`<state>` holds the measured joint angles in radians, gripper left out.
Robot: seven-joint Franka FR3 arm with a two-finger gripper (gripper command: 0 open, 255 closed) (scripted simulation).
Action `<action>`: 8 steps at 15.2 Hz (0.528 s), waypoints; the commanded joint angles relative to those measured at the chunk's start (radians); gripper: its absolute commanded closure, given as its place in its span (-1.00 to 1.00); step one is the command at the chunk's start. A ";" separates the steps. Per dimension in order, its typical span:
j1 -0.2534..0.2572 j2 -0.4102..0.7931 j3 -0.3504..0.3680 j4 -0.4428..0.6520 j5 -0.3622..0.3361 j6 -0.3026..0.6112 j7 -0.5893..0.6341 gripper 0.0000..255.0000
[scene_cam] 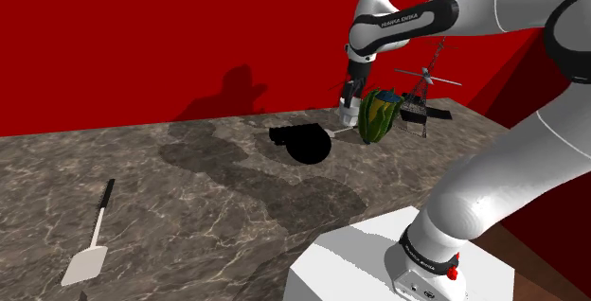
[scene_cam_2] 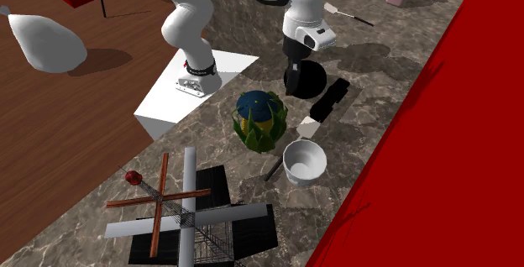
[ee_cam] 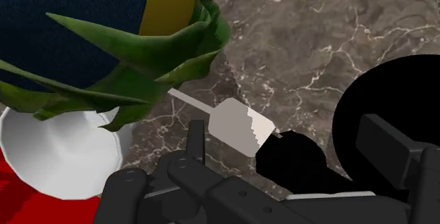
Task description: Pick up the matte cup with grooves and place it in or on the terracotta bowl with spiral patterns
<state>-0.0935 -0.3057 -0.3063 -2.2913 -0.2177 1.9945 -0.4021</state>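
apparently the white cup (scene_cam_2: 304,163) stands upright, mouth facing up.

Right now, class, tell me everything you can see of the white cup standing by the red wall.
The white cup is plain matte white, with a wide round rim flaring above a narrower base; no grooves can be made out. It stands upright and empty on the marble counter, between the green leafy ornament and the red wall. A small spatula lies beside it; contact cannot be told.
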 commanded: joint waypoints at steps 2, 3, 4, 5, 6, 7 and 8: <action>-0.010 0.098 -0.035 0.042 0.003 0.073 -0.040 -1.00; -0.013 0.131 -0.046 0.059 0.007 0.095 -0.055 -1.00; -0.017 0.165 -0.057 0.076 0.012 0.117 -0.070 -1.00; -0.021 0.199 -0.067 0.095 0.019 0.137 -0.086 -1.00; -0.026 0.234 -0.076 0.115 0.027 0.157 -0.102 -1.00; -0.031 0.270 -0.085 0.137 0.037 0.176 -0.119 -1.00; -0.037 0.305 -0.092 0.159 0.048 0.193 -0.135 -1.00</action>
<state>-0.1245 -0.0437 -0.3886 -2.1593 -0.1823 2.1658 -0.5171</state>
